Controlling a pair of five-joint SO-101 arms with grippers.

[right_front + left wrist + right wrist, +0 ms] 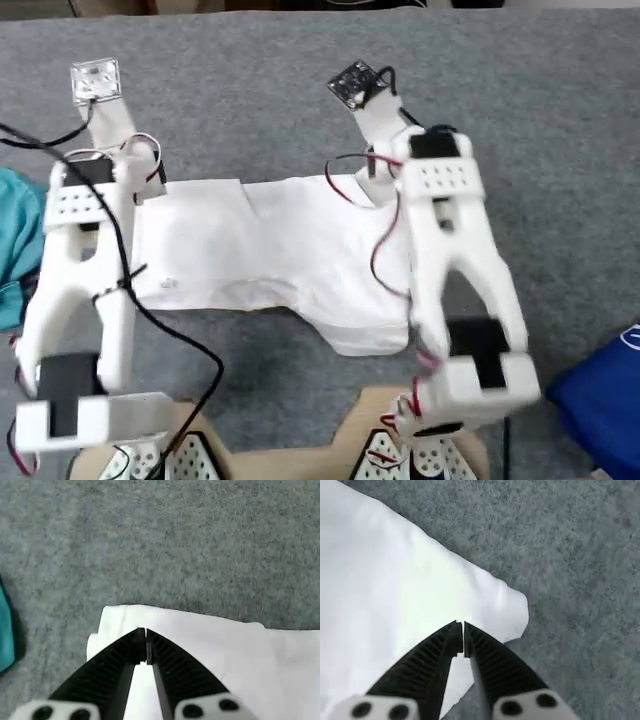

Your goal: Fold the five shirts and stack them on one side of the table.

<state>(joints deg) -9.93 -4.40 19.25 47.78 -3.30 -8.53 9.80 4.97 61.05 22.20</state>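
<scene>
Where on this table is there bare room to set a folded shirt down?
Free: the wide grey table strip beyond the white shirt, and the patch right of it, beyond the blue shirt. Crowded: the middle, under both arms, and the left edge by the teal shirt.

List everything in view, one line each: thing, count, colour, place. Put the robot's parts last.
table cover: 1, grey, under everything
white shirt: 1, white, spread flat mid-table between the arms
teal cloth: 1, teal, at the table's edge beside the left arm
blue cloth: 1, blue, at the near corner beside the right arm
board: 1, tan, at the arm bases
left arm: 1, white, over the shirt's teal-side end
right arm: 1, white, over the shirt's other end
left gripper: 1, black fingers, shut, above a shirt corner
right gripper: 1, black fingers, shut, above the shirt's edge
</scene>
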